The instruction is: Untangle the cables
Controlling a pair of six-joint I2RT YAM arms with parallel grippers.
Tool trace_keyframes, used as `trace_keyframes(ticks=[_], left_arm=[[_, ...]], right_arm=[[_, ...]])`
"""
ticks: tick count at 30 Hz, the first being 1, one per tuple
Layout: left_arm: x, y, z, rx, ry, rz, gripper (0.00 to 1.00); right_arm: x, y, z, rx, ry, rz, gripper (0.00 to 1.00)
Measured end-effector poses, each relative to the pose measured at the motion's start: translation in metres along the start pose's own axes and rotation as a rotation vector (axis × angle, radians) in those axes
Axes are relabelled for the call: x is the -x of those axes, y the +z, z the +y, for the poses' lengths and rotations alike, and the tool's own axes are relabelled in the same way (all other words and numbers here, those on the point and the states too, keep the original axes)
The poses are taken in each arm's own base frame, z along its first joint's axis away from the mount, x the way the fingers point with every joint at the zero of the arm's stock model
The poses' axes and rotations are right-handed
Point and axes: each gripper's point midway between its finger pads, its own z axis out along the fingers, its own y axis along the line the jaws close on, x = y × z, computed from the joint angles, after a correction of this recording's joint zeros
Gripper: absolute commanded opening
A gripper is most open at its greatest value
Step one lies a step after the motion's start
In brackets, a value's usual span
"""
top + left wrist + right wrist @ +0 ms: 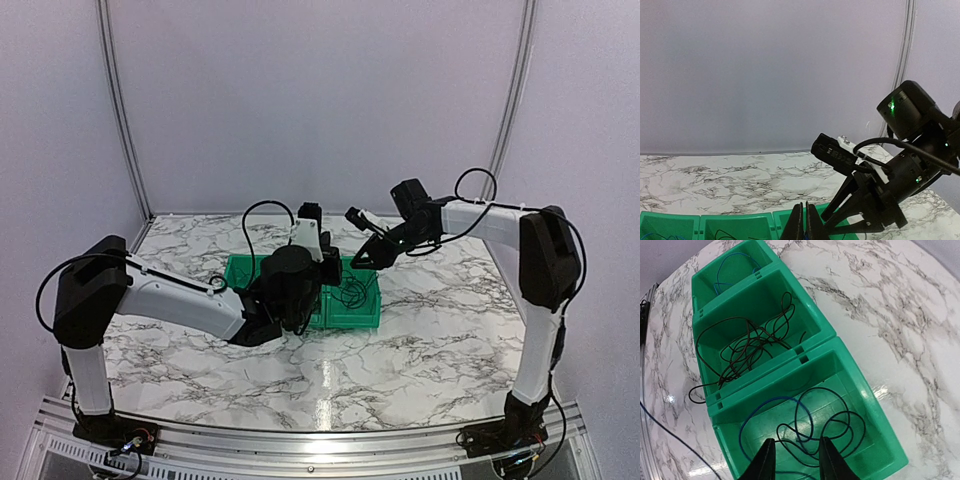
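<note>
Top external view, items L to R.

1. Left gripper (805, 225): over L half of tray, mid-table, aimed twd far-R corner. Fingers pressed together. A bit of blue cord seen betw. them.
2. Tray (345, 325): green, 3 compartments in a row, mid-table, nearer far edge than near edge. L part hidden under L arm in this view.
3. Cables (352, 292): all lie in tray, but a blue one runs out of it up to L gripper.
   - L compartment: blue cable (722, 267), loose loop.
   - Middle: black tangle (752, 342), w/ one stray strand (695, 395) hanging out over the wall.
   - R compartment: mixed pair (810, 422), black loops crossing a blue one.
4. Right gripper (796, 442): fingers spread, nothing held, just above mixed pair.
5. Table (450, 330): marble.

Risks (est. only):
- Double pick. Black and blue overlap right under R fingers, so a pinch there prob. takes both and a lift tightens the crossing instead of freeing it.
- Slip. Cords are v. thin, so a pinch may close beside the cord or let it slide out on the pull.
- Tray drag. Tray looks light and unfixed, so a loop snagging on a wall could tow or tip it.
- Stray strand may catch on the divider slots if black tangle is pulled.
- Arm clash. Both wrists are close together over tray, so any reach twd the middle compartment leaves little room.
</note>
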Motion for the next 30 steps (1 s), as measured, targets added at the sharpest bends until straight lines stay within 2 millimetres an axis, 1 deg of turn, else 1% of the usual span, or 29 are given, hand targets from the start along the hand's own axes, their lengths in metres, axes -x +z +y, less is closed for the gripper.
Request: trace_keyframes(ticks=[3,7,11,14,18,21,24,27,30], left_arm=[[-0.004,0.006,0.005,0.02,0.029,0.004,0.05],[-0.011,0.014,0.008,0.035,0.065,0.02,0.06],[-0.022,0.026,0.004,0.036,0.089,0.037,0.07],[-0.033,0.036,-0.005,0.028,0.108,0.052,0.07],[-0.048,0.05,-0.017,0.002,0.121,0.07,0.07],[-0.06,0.061,-0.029,-0.035,0.115,0.079,0.06],[-0.073,0.071,-0.042,-0.097,0.093,0.096,0.04],[-0.086,0.083,-0.05,-0.161,0.045,0.119,0.02],[-0.101,0.093,-0.048,-0.194,0.005,0.155,0.02]], right_arm=[[0.009,-0.008,-0.004,-0.023,-0.004,-0.018,0.41],[0.016,-0.027,-0.01,-0.056,0.003,-0.045,0.42],[0.022,-0.047,-0.019,-0.099,0.005,-0.069,0.43],[0.028,-0.069,-0.017,-0.139,-0.008,-0.097,0.43],[0.03,-0.105,-0.003,-0.221,-0.056,-0.138,0.45],[0.022,-0.131,0.011,-0.294,-0.096,-0.171,0.48],[0.012,-0.148,0.017,-0.354,-0.117,-0.204,0.49],[-0.002,-0.158,0.012,-0.399,-0.107,-0.222,0.49],[-0.012,-0.167,-0.003,-0.436,-0.076,-0.235,0.48]])
